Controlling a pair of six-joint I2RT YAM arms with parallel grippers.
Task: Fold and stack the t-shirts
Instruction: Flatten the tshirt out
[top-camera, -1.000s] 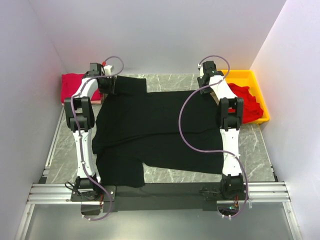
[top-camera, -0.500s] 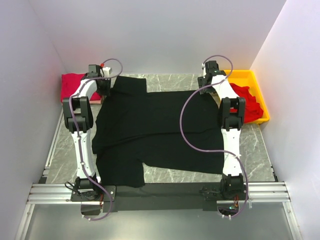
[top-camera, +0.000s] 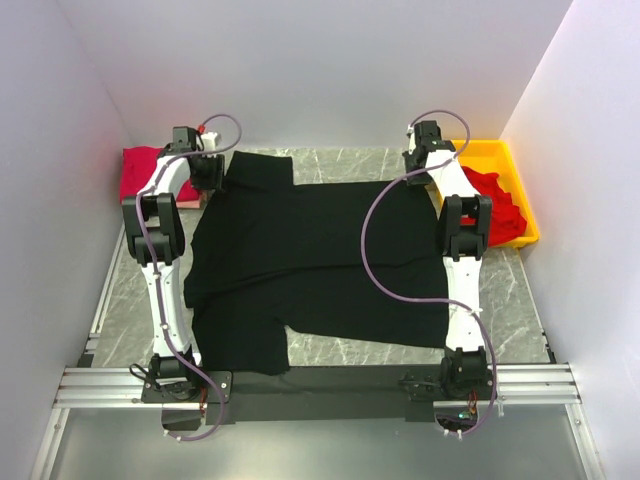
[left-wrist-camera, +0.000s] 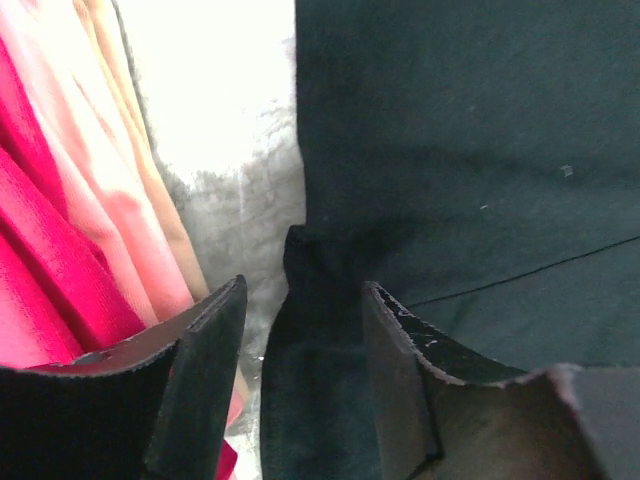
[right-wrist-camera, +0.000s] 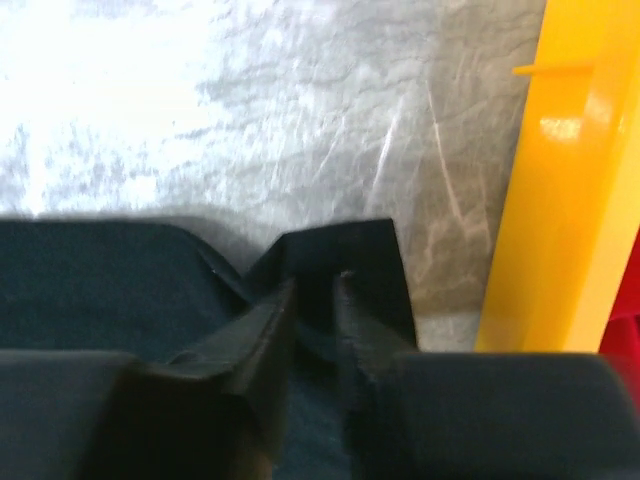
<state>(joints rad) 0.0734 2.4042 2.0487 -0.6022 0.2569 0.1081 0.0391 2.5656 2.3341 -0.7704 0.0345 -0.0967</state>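
Top: black t-shirt (top-camera: 320, 255) spread across counter (top-camera: 335, 352); red t-shirts (top-camera: 140, 168) at 10 o'clock and in yellow tray (top-camera: 520, 175) at 2. Fold's first grab, prob. L wrist: left claw (left-wrist-camera: 302, 292) agape, hem between jaws, unpinched. R wrist: right claw (right-wrist-camera: 312, 290) still closing on far corner. Next: L must close, then both lift evenly

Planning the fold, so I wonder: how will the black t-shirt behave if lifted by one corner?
Probably floppy: the black t-shirt lies spread flat yet puckers where the right hand is closing on it. Likely light, thin cloth; the rest should sag and drag over the table.
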